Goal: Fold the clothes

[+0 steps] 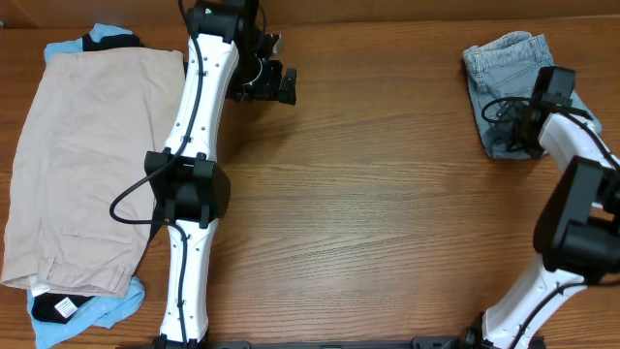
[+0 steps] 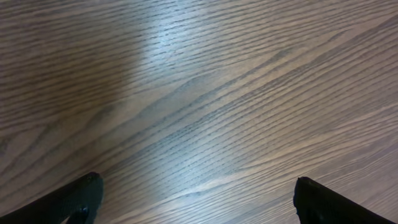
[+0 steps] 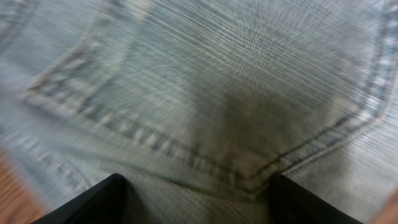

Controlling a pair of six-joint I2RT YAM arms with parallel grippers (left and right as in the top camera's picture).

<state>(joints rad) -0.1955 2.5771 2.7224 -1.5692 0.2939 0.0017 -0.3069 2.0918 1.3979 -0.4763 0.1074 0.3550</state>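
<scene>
A brown wood-grain tabletop (image 1: 387,194) fills the overhead view; nothing of the room beyond it can be made out. A patch of glare lies on the bare wood in the left wrist view.

Faded light-blue denim shorts (image 1: 499,68) lie in a rumpled, folded bundle at the far right of the tabletop. Close up, the right wrist view is blurred but shows a stitched back pocket (image 3: 205,93) with double seams meeting in a point.

The right hand (image 3: 199,199) hangs low over that pocket, its two dark fingers (image 3: 93,202) spread wide, released, with the cloth under them rather than pinched.

The left hand (image 2: 199,205) is over bare wood near the far middle, well apart from all the clothes, its fingers also spread wide and holding nothing.

At the left edge lies a pile: a large beige garment (image 1: 87,165) on top, a sky-blue garment (image 1: 68,48) and a black garment (image 1: 107,41) peeking out at the far and near ends.
</scene>
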